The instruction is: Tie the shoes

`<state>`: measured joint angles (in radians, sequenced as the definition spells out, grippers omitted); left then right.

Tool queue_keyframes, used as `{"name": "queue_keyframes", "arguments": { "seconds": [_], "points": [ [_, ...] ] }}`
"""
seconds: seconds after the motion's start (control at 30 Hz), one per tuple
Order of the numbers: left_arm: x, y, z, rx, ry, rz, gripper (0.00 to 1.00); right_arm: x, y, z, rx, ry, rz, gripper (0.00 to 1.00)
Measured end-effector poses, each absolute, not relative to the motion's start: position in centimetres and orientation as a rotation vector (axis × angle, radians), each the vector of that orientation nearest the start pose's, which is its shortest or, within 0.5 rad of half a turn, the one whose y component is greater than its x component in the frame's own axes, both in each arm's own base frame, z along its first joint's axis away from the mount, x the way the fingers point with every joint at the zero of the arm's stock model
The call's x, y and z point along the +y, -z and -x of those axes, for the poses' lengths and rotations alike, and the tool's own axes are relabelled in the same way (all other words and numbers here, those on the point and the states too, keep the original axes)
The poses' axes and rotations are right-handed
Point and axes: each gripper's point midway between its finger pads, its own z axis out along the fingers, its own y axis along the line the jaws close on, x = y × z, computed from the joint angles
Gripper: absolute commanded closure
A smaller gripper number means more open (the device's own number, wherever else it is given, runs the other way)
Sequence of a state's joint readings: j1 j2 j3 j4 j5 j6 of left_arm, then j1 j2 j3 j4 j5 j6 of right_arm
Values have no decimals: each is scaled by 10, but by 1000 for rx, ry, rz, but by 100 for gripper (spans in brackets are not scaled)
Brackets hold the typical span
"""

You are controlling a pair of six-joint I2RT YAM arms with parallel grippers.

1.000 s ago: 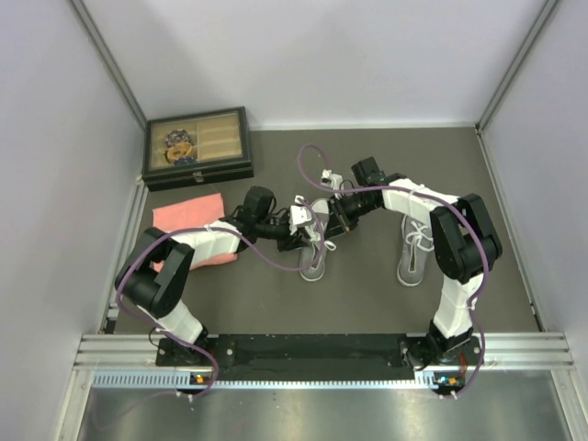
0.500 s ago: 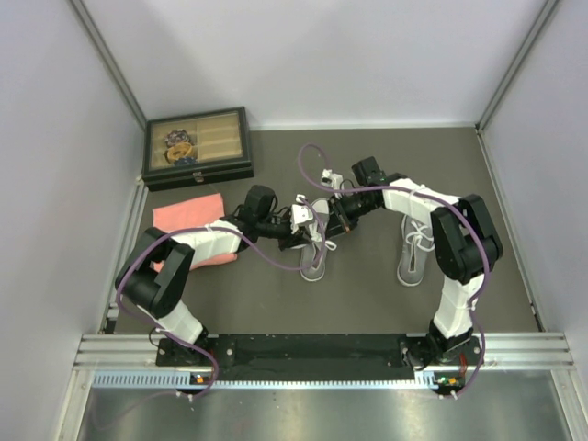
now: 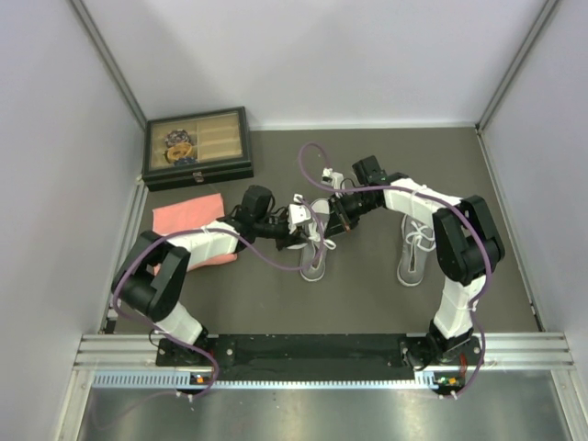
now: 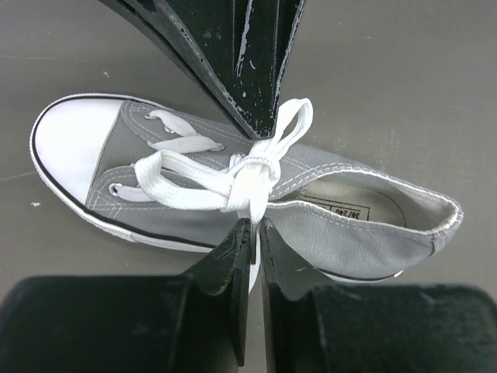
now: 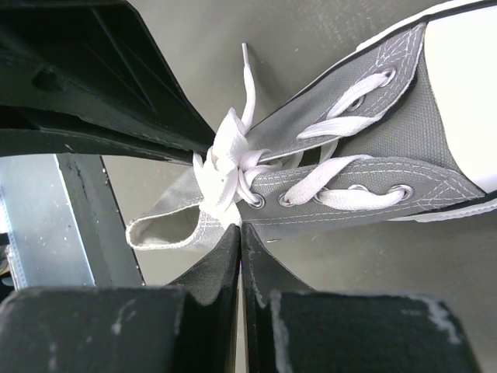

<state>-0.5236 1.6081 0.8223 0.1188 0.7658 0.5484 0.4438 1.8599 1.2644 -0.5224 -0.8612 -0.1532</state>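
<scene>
- The middle shoe (image 3: 313,250) lay near the centre of the table (image 3: 276,303), toe cap toward the far side. Both arms met over its lacing.
- The second shoe (image 3: 412,250) sat well apart to the right, untouched.
- The white laces (image 4: 194,185) crossed the eyelets and bunched into a knot-like bundle over the tongue.
- Left gripper (image 4: 253,225): jaws drawn nearly together with only a thin slit left, tips right at the lower end of that bundle. Whether lace was actually pinched could not be told.
- Right gripper (image 5: 239,229): clenched tight, tips against the bundle from the opposite side. A hold on the lace was not clear.
- A pink cloth (image 3: 186,220) lay under the left arm, and a jewellery box (image 3: 197,147) stood beyond it at the back left.
</scene>
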Motion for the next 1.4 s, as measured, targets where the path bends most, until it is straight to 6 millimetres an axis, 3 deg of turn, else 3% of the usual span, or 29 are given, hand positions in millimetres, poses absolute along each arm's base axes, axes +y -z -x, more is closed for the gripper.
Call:
{"name": "queue_keyframes", "arguments": {
  "seconds": [0.07,0.27,0.33,0.4,0.53,0.83,1.2,1.4],
  "points": [
    [-287,-86,-286,1599,831,-1425,85,279,-87,-287,2362,-1246,1009,100],
    [-283,-86,-285,1608,830,-1426,99,279,-87,-287,2362,-1245,1009,100],
    [-282,-86,-284,1613,830,-1426,98,279,-87,-287,2362,-1243,1009,100],
    [-280,-84,-284,1619,830,-1425,90,279,-87,-287,2363,-1242,1009,100],
    [-280,-83,-283,1621,830,-1428,100,279,-87,-288,2363,-1242,1009,100],
    [-274,-81,-286,1637,820,-1423,100,279,-87,-288,2369,-1242,1000,100],
    [-238,-68,-282,1745,740,-1466,100,278,-86,-289,2370,-1236,998,100],
    [-229,-61,-274,1765,731,-1512,100,278,-88,-290,2373,-1233,984,100]
  ]
}}
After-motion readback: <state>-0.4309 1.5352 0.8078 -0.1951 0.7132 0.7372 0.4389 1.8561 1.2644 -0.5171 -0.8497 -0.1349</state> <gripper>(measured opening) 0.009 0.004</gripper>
